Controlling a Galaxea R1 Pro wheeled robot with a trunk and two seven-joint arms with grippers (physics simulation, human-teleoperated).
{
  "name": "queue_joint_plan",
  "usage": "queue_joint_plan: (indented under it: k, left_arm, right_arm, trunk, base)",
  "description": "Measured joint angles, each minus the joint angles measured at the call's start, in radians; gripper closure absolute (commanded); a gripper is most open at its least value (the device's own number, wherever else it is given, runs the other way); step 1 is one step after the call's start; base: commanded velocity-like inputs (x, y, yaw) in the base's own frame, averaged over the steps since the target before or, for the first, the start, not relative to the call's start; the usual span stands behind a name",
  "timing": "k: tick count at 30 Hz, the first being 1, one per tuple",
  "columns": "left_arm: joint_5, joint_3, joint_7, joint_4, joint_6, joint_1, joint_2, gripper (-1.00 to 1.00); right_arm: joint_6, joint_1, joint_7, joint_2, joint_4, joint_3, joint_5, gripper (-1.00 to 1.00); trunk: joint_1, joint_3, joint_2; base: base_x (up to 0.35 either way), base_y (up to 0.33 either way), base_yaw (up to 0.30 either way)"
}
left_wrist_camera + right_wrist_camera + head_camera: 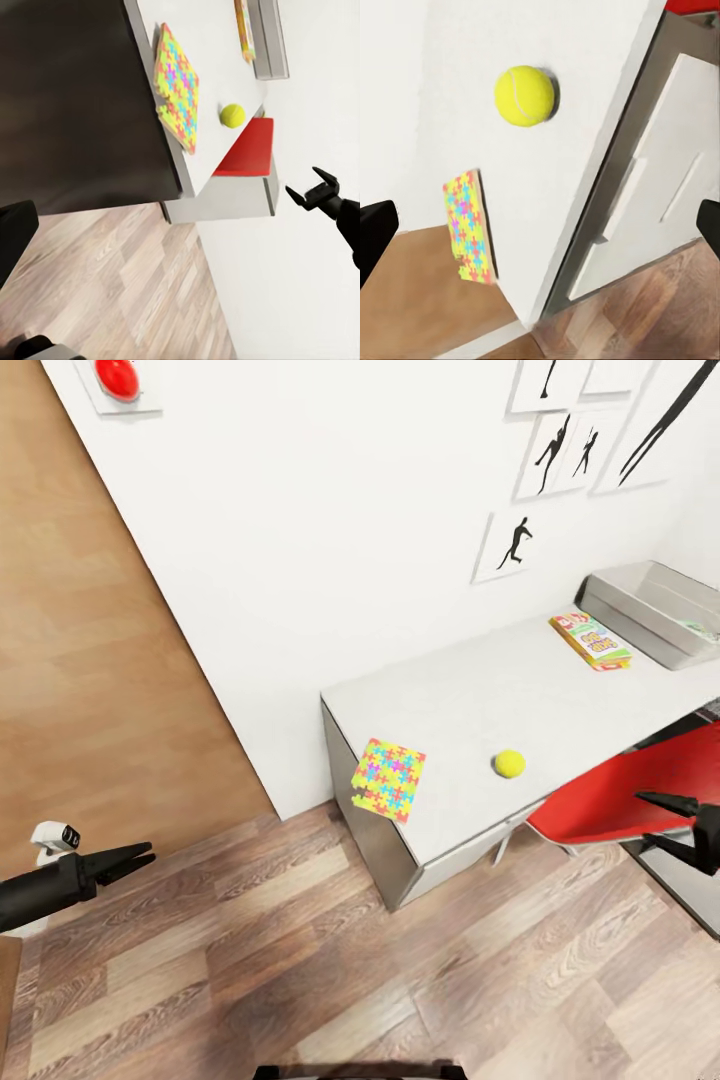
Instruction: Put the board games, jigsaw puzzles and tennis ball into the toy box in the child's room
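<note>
A jigsaw puzzle [388, 778] [176, 86] [469, 225] lies on the table [470, 695], overhanging its near left corner. The yellow tennis ball [509, 763] [232, 115] [525, 95] rests near the table's front edge. Further back, a green-white board game [591, 640] with a red band lies beside the grey toy box [650, 605]. My left gripper [140, 860] hangs open over the floor, left of the table and holding nothing. My right gripper [672, 823] [313, 187] is open above the red chair, and its fingers [375, 232] frame the ball and puzzle. The bed is out of view.
A red chair [610, 795] is tucked under the table's front right. The white wall [330, 540] with framed silhouette pictures [505, 545] stands behind the table. Wood floor [300, 950] stretches in front. The table's grey side panel [365, 810] faces me.
</note>
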Motion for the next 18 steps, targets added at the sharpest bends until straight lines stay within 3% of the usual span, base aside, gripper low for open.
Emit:
queue_joint_plan:
  k: [2, 6, 9, 12, 13, 18]
  left_arm:
    - [0.000, 0.000, 0.000, 0.000, 0.000, 0.000, -0.001, -1.00]
    - [0.000, 0.000, 0.002, 0.000, 0.000, 0.000, 0.000, -1.00]
    - [0.000, 0.000, 0.003, 0.000, 0.000, 0.000, -0.002, -1.00]
    - [0.000, 0.000, 0.004, 0.000, -0.001, 0.000, -0.004, -1.00]
    - [0.000, 0.000, 0.005, 0.000, -0.001, 0.000, -0.005, -1.00]
    - [0.000, -0.001, 0.005, 0.000, -0.001, 0.000, -0.006, -1.00]
  right_arm:
    - [0.000, 0.035, 0.028, 0.005, 0.004, -0.002, 0.000, -1.00]
    - [0.000, 0.125, 0.070, 0.039, 0.021, -0.006, 0.008, -1.00]
    - [0.000, 0.196, 0.087, 0.101, 0.043, -0.014, 0.020, -1.00]
    - [0.000, 0.227, 0.090, 0.138, 0.056, -0.017, 0.030, -1.00]
    - [0.000, 0.245, 0.091, 0.162, 0.063, -0.018, 0.053, -1.00]
    - [-0.038, 0.278, 0.094, 0.228, 0.073, -0.018, 0.161, -1.00]
  trunk:
    - [0.000, 0.003, 0.000]
    - [0.000, 0.009, 0.000]
    - [0.000, 0.014, 0.000]
    - [0.000, 0.018, 0.000]
    - [0.000, 0.020, 0.000]
    - [0.000, 0.028, 0.000]
  base:
    - [0.000, 0.000, -0.125]
    - [0.000, 0.000, -0.125]
    - [0.000, 0.000, -0.125]
    - [0.000, 0.000, -0.125]
    - [0.000, 0.000, -0.125]
    - [0.000, 0.000, -0.125]
